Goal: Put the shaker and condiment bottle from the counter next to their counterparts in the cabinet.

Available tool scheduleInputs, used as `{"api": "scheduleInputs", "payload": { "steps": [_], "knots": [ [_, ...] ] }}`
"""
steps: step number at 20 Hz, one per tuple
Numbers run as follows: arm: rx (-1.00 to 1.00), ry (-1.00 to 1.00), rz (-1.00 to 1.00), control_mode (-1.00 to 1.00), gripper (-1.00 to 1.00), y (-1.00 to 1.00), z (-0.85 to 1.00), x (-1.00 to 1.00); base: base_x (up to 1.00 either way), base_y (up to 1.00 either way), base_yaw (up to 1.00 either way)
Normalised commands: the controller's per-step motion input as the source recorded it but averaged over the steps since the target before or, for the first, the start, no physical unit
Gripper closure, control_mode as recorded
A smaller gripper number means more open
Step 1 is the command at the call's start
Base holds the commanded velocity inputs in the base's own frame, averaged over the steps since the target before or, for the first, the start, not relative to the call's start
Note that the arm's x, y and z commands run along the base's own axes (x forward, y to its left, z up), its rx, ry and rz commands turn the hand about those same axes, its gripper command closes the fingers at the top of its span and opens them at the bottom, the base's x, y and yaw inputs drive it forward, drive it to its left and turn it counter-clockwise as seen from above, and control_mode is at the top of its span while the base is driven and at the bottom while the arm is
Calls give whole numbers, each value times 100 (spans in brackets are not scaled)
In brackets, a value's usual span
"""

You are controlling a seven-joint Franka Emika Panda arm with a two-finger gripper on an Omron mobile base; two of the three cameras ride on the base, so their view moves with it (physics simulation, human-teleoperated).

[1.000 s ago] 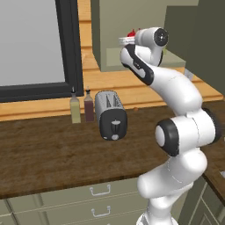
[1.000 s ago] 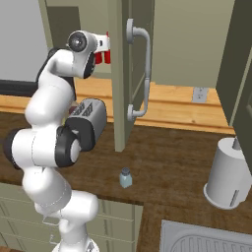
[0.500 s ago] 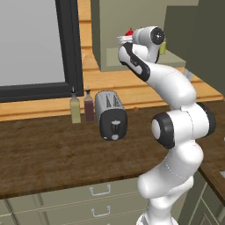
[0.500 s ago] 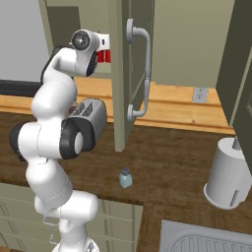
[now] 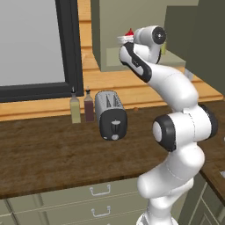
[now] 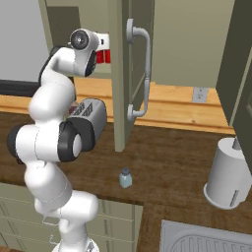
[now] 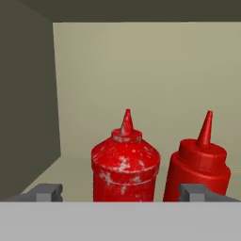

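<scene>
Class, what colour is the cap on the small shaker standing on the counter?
Grey, on the shaker; clearest in the right base view.

Even, soft rendered light — sharp focus throughout, no glare; cabinet [image 7: 28, 94] interior slightly dimmer.

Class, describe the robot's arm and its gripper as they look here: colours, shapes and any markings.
The arm is glossy white, built of thick rounded segments with bulbous elbows. Dark grey-black rings mark its joints, and round dark discs with a pale centre cap the wrist. No cables or lettering are visible. The gripper has two small, blocky dark grey fingertips.
</scene>
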Motion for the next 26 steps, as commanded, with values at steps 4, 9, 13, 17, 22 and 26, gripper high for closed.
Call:
{"api": "scheduleInputs", "payload": {
  "steps": [4,9,13,17,22,26],
  "knots": [
    [0,0,0,-100,-100,1,0,-40,0,0,0],
    [0,0,0,-100,-100,2,-6,-53,0,0,0],
    [0,0,0,-100,-100,4,-9,-59,0,0,0],
    [0,0,0,-100,-100,0,-4,-56,0,0,0],
    [0,0,-1,-100,-100,0,-1,-69,0,0,0],
    [0,-2,-5,-100,-100,0,0,-76,0,0,0]
  ]
}}
